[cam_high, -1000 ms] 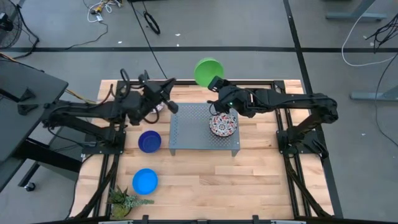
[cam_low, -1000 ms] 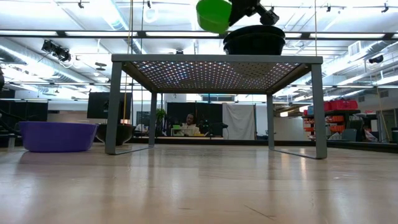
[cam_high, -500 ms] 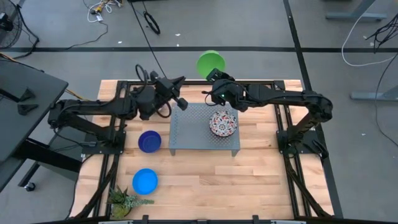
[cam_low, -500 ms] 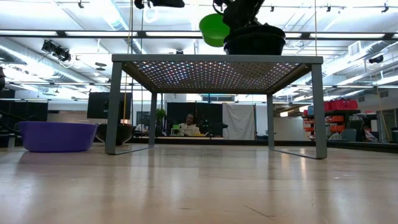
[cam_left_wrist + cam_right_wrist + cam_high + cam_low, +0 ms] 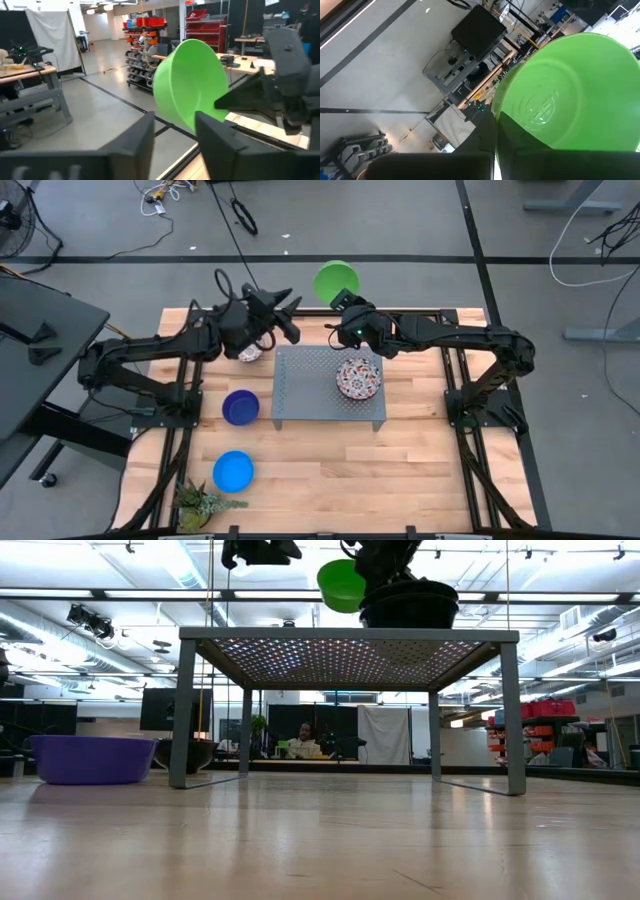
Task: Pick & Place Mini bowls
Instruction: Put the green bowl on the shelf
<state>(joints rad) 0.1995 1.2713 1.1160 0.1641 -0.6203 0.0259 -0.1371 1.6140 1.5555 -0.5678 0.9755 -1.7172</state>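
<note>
Bowl count in the high view: 5 that I could see. 1 green bowl (image 5: 336, 282) held up past the counter's (image 5: 330, 460) top edge, upper centre of frame, pinched by its rim in my right claw (image 5: 345, 304). 1 floral bowl (image 5: 359, 378) sat on the grey tray (image 5: 305, 390), right of centre. 1 dark blue bowl (image 5: 240, 407) on the counter just left of the tray. 1 bright blue bowl (image 5: 233, 472) lower left. A 5th bowl (image 5: 250, 351), w/ a white patterned rim, lay mostly hidden under my left arm, upper left of the tray. 1 spiky plant (image 5: 196, 503) at the bottom left corner.

My left claw (image 5: 283, 313) hovered upper left of the tray, fingers apart, holding nothing; in the left wrist view the green bowl (image 5: 192, 87) showed tilted beyond those fingers (image 5: 218, 145).

Low view: green bowl (image 5: 342, 584) hung above the tray top, right claw mostly a dark shape; the tray bowl (image 5: 408, 605) was only a silhouette. Dark blue bowl (image 5: 91, 758) at far left.

Vs. 0.5 s ago: left claw shifted a bit up in the frame and away from the tray; green bowl barely moved; bowls on the counter unchanged.
</note>
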